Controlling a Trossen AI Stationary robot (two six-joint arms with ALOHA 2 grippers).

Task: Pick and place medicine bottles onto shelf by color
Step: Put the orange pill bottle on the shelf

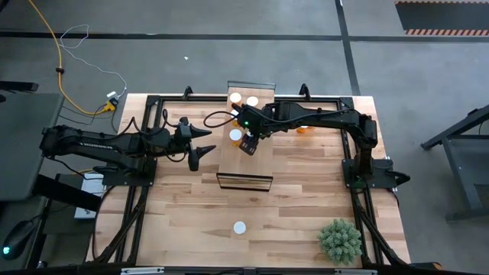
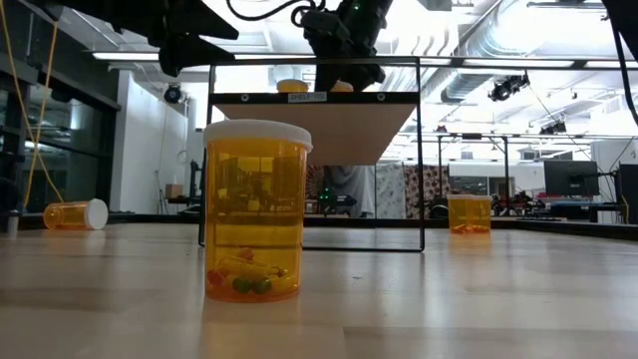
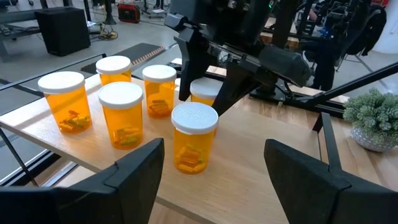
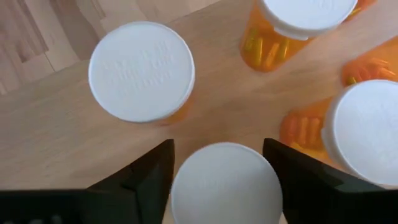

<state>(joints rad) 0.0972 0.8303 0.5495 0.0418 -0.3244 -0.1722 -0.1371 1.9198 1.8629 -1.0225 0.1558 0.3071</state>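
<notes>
The shelf (image 1: 244, 164) is a light-wood board on a dark frame at the table's middle. Several orange medicine bottles with white caps (image 3: 121, 112) stand upright on its far half. My right gripper (image 1: 247, 143) hangs over them, pointing steeply down, part open around one bottle (image 3: 205, 90). My left gripper (image 1: 200, 145) waits open beside the shelf's left side, nearly level and holding nothing. Another bottle (image 2: 257, 209) stands on the tabletop near the near edge. One (image 2: 75, 213) lies on its side, and one more (image 2: 469, 212) stands farther right. My right gripper has the bottle's white cap (image 4: 186, 180) between its two fingers, one finger (image 4: 146, 177) on each opposite side. The fingers come from above, slanting steeply down. The bottle stands upright among the others on the shelf board (image 4: 56, 137); a nearer bottle hides its base.
An orange bottle stands on the table right of the shelf, under my right arm. A small green plant (image 1: 340, 241) sits at the near right corner. A white round top (image 1: 240, 227) shows near the near edge. Three capped bottles (image 4: 142, 71) (image 4: 364, 130) stand close around the one between my right gripper's fingers.
</notes>
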